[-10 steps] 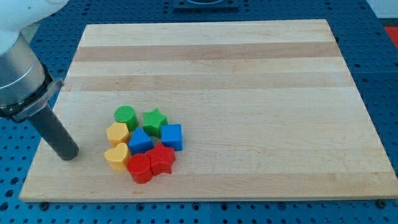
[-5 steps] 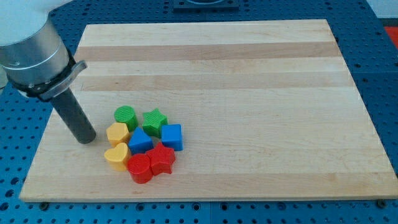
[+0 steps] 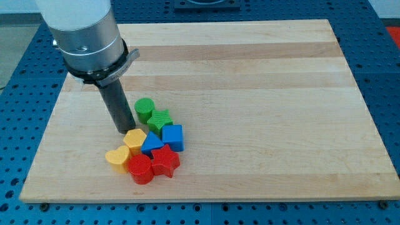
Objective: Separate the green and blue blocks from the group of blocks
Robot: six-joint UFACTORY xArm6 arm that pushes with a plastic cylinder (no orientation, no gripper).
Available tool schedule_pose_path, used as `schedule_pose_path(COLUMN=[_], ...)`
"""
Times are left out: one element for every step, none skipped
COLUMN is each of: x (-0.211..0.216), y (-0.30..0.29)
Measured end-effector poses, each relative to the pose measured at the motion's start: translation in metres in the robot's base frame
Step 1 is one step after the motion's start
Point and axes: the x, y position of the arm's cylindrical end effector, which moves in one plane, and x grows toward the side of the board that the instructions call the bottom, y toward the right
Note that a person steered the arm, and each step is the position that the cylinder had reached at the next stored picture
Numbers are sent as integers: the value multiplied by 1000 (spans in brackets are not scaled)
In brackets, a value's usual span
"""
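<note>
Green cylinder (image 3: 145, 109) and green star (image 3: 161, 119) sit at the top of the block group, touching each other, on the wooden tabletop (image 3: 250, 94) left of centre. Blue cube (image 3: 173, 137) is on the group's right edge, just below the star; blue triangular block (image 3: 152, 144) is in the middle of the group, touching the cube. No jaws on this arm, only a straight dark rod holding nothing. My tip (image 3: 124, 130) is on the tabletop at the group's upper left, just left of the green cylinder and right against the top of the yellow hexagonal block (image 3: 135, 139). Rod leans slightly, its upper end toward the view's left; silver arm body (image 3: 87, 37) above it near the view's top left. Yellow heart (image 3: 117, 157) at the group's left; red cylinder (image 3: 140, 169) and red star (image 3: 165, 161) at the bottom, all packed together. Blue perforated base (image 3: 19, 94) around the tabletop.
</note>
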Motion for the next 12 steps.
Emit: schedule_pose_path(x=[2,2,1,-11,-12,-12,3,26,33,41,41,35], y=[-49,-50,-43,14,56,55,39,33,20,38,78,151])
